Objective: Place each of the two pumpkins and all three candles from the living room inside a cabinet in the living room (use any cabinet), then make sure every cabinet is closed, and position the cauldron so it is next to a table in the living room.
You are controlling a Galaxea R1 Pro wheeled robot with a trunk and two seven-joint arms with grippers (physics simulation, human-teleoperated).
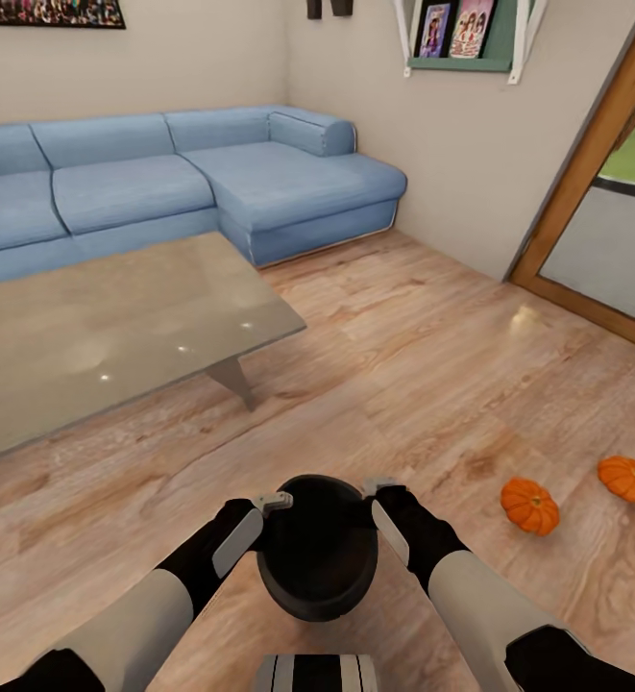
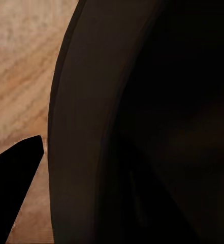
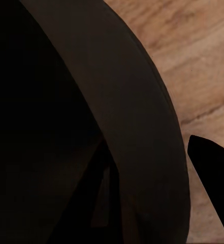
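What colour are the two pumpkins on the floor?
Orange pumpkins, clearest in the head view.

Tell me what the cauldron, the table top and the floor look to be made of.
Cauldron: looks like dark matte metal, perhaps cast iron; black, dull, no glints.
Table top: seemingly glass, glossy grey, mirroring small light spots.
Floor: wood planks or laminate, with visible grain, knots and a slight sheen.

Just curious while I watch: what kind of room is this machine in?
Most likely a living room: a blue sectional sofa, a low glass-topped table and a wood floor.
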